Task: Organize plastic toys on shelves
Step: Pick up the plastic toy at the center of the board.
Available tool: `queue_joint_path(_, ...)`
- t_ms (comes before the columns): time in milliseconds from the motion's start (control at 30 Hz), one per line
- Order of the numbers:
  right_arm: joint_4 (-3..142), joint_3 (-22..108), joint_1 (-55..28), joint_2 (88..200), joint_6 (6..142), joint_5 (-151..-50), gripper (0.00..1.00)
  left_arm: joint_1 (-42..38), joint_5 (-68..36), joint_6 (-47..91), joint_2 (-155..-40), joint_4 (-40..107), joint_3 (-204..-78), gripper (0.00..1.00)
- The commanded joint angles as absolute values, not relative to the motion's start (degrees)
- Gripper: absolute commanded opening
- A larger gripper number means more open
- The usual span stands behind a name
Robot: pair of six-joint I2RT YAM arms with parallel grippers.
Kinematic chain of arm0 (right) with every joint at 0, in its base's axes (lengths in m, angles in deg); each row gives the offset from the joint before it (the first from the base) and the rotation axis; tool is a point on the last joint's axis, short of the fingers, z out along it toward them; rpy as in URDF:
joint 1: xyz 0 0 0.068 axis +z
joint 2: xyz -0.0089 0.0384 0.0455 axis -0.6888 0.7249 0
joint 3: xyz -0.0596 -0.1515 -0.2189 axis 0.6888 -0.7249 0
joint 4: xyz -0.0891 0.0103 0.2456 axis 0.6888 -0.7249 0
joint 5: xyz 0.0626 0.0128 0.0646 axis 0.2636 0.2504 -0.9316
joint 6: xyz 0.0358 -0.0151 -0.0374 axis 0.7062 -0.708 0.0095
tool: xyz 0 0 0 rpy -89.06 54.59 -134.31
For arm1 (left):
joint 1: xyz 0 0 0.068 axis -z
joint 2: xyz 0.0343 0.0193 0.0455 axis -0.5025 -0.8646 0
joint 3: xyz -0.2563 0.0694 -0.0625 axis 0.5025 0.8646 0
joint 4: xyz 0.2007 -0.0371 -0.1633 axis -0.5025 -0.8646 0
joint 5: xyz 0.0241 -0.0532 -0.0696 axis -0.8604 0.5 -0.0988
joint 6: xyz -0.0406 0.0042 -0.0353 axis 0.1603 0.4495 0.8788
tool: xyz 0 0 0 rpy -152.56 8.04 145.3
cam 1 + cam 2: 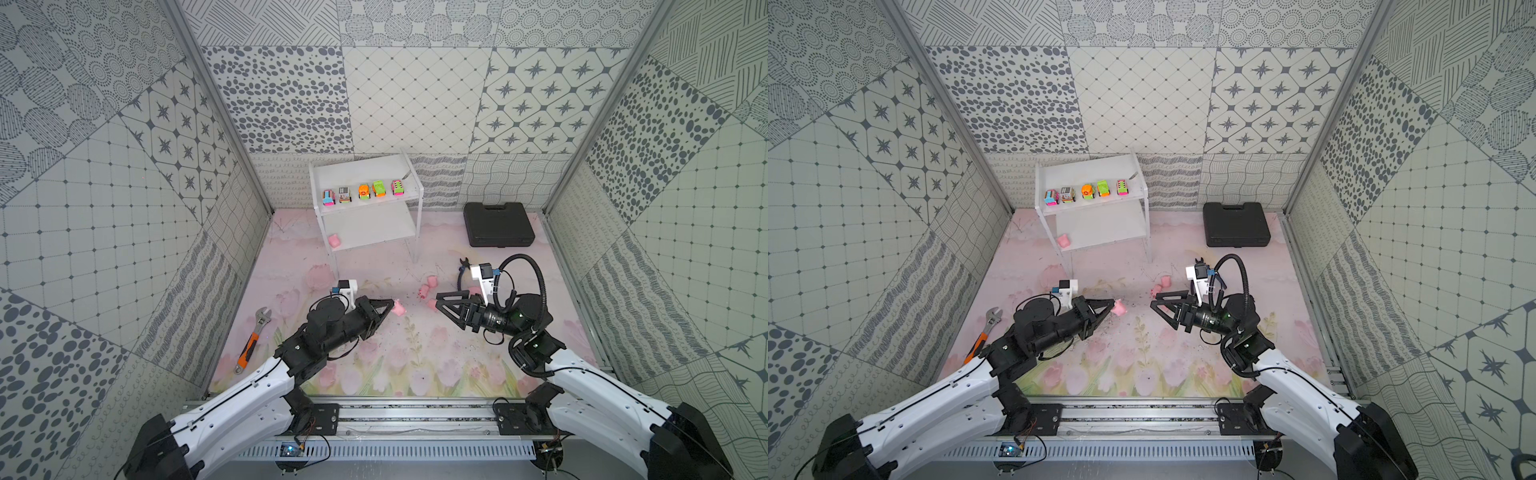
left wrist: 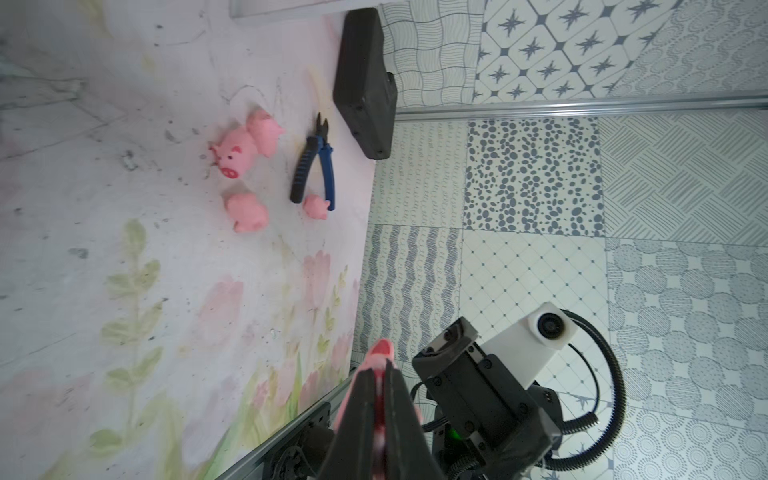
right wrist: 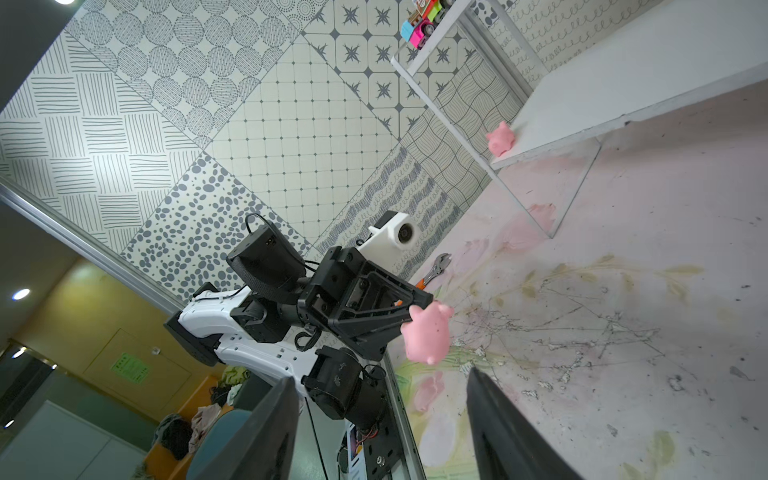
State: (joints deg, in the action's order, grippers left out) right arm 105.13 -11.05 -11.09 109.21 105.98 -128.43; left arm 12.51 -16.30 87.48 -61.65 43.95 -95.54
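My left gripper (image 1: 392, 306) (image 2: 380, 370) is shut on a pink pig (image 1: 399, 308) (image 2: 381, 350) (image 3: 428, 332), lifted off the mat. Facing it, my right gripper (image 1: 437, 302) (image 3: 382, 377) is open and holds nothing. A pig (image 1: 431, 306) lies on the mat well below its fingertips. Three more pigs (image 2: 235, 156) (image 2: 264, 131) (image 2: 316, 206) lie on the mat nearby. The white shelves (image 1: 365, 204) stand at the back. Several toy cars (image 1: 364, 192) line the top board. One pig (image 1: 333, 241) (image 3: 500, 139) sits on the lower board's left front corner.
Blue-handled pliers (image 2: 316, 166) lie beside the pigs, partly hidden under the right arm in both top views. A black case (image 1: 498, 224) stands at the back right. An orange-handled wrench (image 1: 253, 340) lies by the left wall.
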Motion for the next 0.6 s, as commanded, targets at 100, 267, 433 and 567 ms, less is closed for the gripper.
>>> queue_joint_path(100, 103.37, -6.15, -9.24, 110.37, 104.54, -130.28, 0.68, 13.12, -9.33, 85.43, -72.64, 61.05, -105.32, 0.1)
queue_joint_path(267, 99.24, -3.61, -8.56, 111.78, 102.02, -127.76, 0.66, 13.74, -8.36, 85.51, -75.97, 62.68, -107.43, 0.1)
queue_joint_path(433, 97.94, -2.69, -8.56, 112.41, 100.87, -124.85, 0.62, 14.3, -8.45, 85.71, -77.23, 64.04, -107.45, 0.1)
queue_joint_path(567, 98.01, -2.72, -8.64, 113.27, 101.02, -123.33, 0.57, 14.48, -8.7, 85.6, -77.23, 63.96, -107.27, 0.1)
